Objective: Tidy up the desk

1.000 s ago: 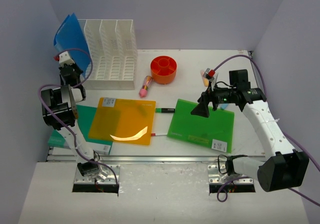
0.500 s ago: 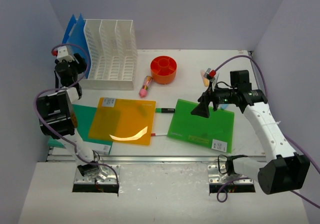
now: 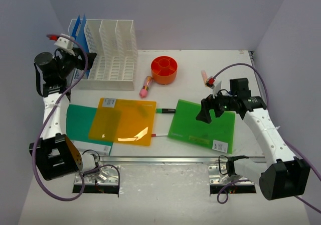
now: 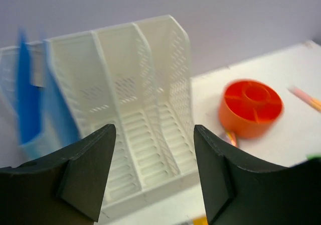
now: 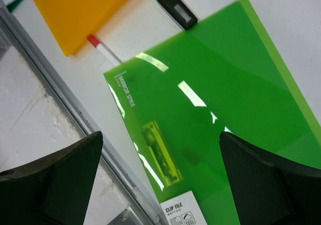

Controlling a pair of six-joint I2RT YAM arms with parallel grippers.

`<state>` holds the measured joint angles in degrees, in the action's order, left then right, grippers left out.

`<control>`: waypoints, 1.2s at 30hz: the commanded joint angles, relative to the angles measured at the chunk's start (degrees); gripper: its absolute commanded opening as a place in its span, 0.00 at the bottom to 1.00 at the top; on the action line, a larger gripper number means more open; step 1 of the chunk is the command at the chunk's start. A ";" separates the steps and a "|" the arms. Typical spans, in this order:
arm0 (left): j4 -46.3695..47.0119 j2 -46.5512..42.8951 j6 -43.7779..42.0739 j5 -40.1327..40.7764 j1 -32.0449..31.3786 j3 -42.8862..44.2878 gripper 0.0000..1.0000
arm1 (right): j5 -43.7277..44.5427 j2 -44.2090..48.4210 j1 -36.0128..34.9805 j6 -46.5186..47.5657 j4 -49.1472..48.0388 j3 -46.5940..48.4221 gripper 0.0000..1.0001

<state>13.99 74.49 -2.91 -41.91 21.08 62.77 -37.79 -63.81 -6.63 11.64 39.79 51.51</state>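
The white desk [image 3: 190,59] carries a white slotted file rack [image 3: 113,54] at the back left. A blue folder [image 3: 76,26] stands upright in its leftmost slot. My left gripper [image 3: 84,59] hovers open above the rack's left end, with nothing between its fingers [image 4: 90,170], and the blue folder [image 4: 27,99] stands apart from them. My right gripper [image 3: 203,115] hangs wide open over the green folder [image 3: 205,127], holding nothing. An orange folder [image 3: 123,120] partly overlaps a teal folder [image 3: 77,122] at the front left.
An orange round organizer [image 3: 164,69] sits behind the folders, with a pink-tipped item [image 3: 146,86] beside it. A green marker [image 3: 164,110] and a red-capped pen [image 3: 159,133] lie between the orange and green folders. Pens [image 3: 204,76] lie at the back right. A metal rail [image 5: 60,89] edges the front.
My left gripper has opened and let go of the blue folder, which now stands in the rack's left slot; the arm rose and moved slightly to the right. My right gripper dropped slightly toward the green folder.
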 commanded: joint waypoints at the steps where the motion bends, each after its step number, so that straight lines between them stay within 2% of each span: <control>1: -22.59 -2.66 -16.95 -9.52 -10.84 -1.98 0.59 | 6.62 -0.42 2.03 1.62 2.89 -2.88 0.99; 5: -27.14 -4.01 -19.10 -4.24 -23.05 -7.74 0.55 | 6.42 -1.36 7.87 2.19 7.49 -4.09 0.97; 8: -22.56 -4.42 -17.54 -0.38 -31.67 -13.16 0.55 | 5.47 0.21 13.60 3.12 10.29 -5.33 0.97; 10: -19.60 -4.49 -17.74 5.62 -37.88 -16.17 0.55 | 5.94 1.35 15.93 3.99 11.66 -5.96 0.97; 12: -17.60 -2.74 -18.73 10.75 -43.25 -17.31 0.54 | 4.61 2.33 21.63 4.84 14.01 -4.80 0.98; 15: -16.84 -1.39 -21.59 14.79 -48.06 -17.87 0.55 | 2.49 1.05 28.26 7.12 18.96 -2.97 0.98; 18: -16.54 -1.30 -28.49 21.02 -53.79 -18.83 0.55 | 1.72 -2.16 35.63 9.16 23.33 -0.60 0.97; 23: -15.48 -7.32 -38.35 21.08 -58.05 -21.81 0.62 | -1.14 -9.10 45.95 12.90 29.20 1.55 0.94; 27: -12.55 -7.51 -38.18 22.36 -63.20 -22.95 0.63 | -1.44 -13.35 49.22 14.32 29.45 0.12 0.91; 30: -2.28 -7.01 -40.08 27.79 -71.93 -28.22 0.63 | -1.93 -17.59 49.70 14.01 28.94 0.20 0.90; 31: -1.52 -6.92 -40.96 29.09 -74.31 -29.56 0.63 | -1.86 -18.46 49.70 13.93 28.57 0.10 0.90; 33: 6.48 -5.66 -44.27 32.64 -81.87 -32.73 0.63 | -1.80 -21.18 49.70 13.50 27.97 0.03 0.88; 36: 12.99 -2.80 -47.99 34.37 -85.66 -34.81 0.64 | -2.65 -24.39 49.79 13.23 27.60 0.17 0.87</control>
<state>13.11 69.47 -44.37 -12.22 -60.37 29.95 -38.12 -85.62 42.77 24.27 67.19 51.03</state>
